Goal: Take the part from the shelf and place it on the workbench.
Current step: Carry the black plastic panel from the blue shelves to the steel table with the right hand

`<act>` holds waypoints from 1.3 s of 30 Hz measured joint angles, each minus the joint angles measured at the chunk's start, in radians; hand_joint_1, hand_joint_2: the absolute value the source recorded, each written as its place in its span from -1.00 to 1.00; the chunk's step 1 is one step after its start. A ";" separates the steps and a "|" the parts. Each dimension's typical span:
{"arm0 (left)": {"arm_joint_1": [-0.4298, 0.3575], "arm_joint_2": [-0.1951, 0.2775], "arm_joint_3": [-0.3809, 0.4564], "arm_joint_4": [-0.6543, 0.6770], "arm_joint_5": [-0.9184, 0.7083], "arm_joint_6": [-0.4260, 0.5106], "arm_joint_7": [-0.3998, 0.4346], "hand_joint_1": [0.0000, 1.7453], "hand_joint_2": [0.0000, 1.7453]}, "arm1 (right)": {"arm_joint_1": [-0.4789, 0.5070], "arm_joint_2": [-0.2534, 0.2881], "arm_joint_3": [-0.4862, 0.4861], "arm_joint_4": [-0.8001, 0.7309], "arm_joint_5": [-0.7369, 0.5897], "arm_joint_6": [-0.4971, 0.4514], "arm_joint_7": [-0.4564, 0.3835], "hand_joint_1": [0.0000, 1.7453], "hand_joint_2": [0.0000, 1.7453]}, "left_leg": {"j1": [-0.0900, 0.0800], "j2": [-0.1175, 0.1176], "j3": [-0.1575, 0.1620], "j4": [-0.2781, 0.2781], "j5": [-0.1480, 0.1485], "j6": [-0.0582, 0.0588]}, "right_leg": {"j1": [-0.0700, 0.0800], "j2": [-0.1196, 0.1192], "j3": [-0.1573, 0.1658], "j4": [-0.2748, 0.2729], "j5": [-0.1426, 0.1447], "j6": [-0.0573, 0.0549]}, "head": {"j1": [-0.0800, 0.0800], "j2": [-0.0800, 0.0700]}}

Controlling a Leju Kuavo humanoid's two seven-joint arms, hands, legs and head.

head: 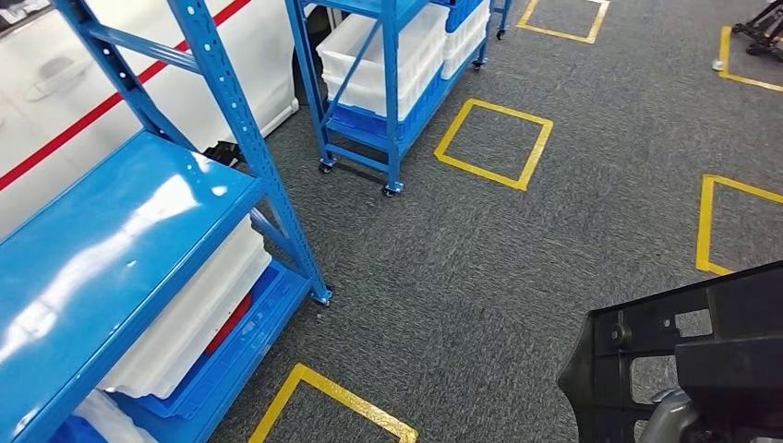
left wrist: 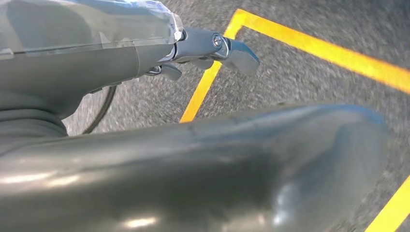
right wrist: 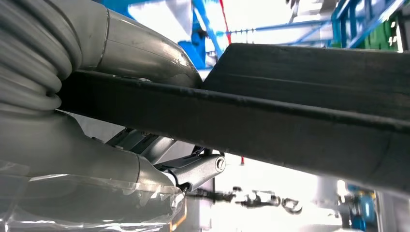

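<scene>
The right hand (right wrist: 159, 159) is carrying the flat black plastic part (head: 683, 355) with cut-outs low at the robot's right side, thumb on one face of the panel and darker fingers (right wrist: 193, 171) underneath, pinching it between them. The left hand (left wrist: 203, 48) is hanging over the grey carpet floor (head: 480, 268) with its fingers loosely spread and gripping nothing. The blue metal shelf rack (head: 138, 240) holding white plastic crates (head: 185, 323) is lying to the left; no counter is appearing here. The grip is sitting near one edge, so the long panel is likely levering against it. A jolt while walking could be twisting the part loose, or its far end could be clipping a rack post.
</scene>
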 joint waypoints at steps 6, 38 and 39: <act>0.005 0.000 0.000 0.000 -0.002 0.000 0.002 -1.00 -1.00 | 0.005 0.006 -0.008 0.005 0.002 -0.009 0.000 1.00 1.00 | 0.001 -0.057 0.045 -0.104 0.104 0.012 | 0.006 0.084 -0.004 0.007 0.007 0.006 | 0.000 0.000; 0.008 0.004 -0.002 0.000 -0.018 -0.012 -0.011 -1.00 -1.00 | 0.031 0.017 -0.012 0.070 0.053 -0.060 0.003 1.00 1.00 | -0.010 -0.081 0.070 -0.160 0.117 0.030 | 0.021 0.092 -0.008 0.002 0.016 -0.002 | 0.001 0.000; 0.008 0.005 -0.002 0.000 -0.019 -0.011 -0.012 -1.00 -1.00 | 0.031 0.017 -0.012 0.073 0.053 -0.060 0.003 1.00 1.00 | -0.012 -0.099 0.082 -0.192 0.124 0.033 | 0.019 0.103 -0.011 0.003 0.020 0.003 | 0.001 0.000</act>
